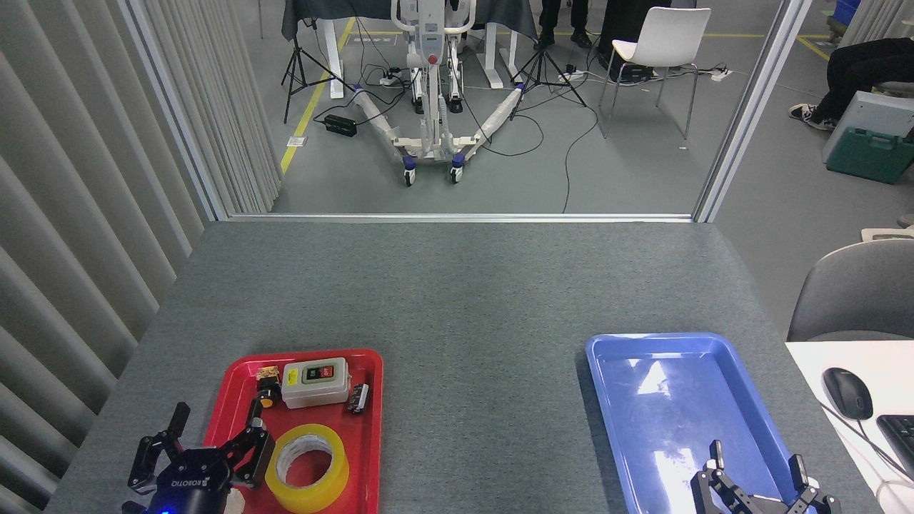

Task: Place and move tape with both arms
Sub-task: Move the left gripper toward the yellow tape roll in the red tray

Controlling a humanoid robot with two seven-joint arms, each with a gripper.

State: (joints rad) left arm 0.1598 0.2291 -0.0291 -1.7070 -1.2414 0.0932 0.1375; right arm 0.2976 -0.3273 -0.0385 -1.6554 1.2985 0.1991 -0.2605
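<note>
Both grippers, left [214,437] and right [757,467], hang spread wide, the left just beside the tape [308,467] in the red tray [371,428].

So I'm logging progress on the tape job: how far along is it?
Nothing looks done yet: the yellow tape roll lies flat in the red tray, beside the grey switch box. In hand: the left gripper sits at the roll's left side, jaws spread, not closed on it. Left: grasping, lifting and moving it. The blue tray holds nothing, with the right gripper open at its near end.
</note>
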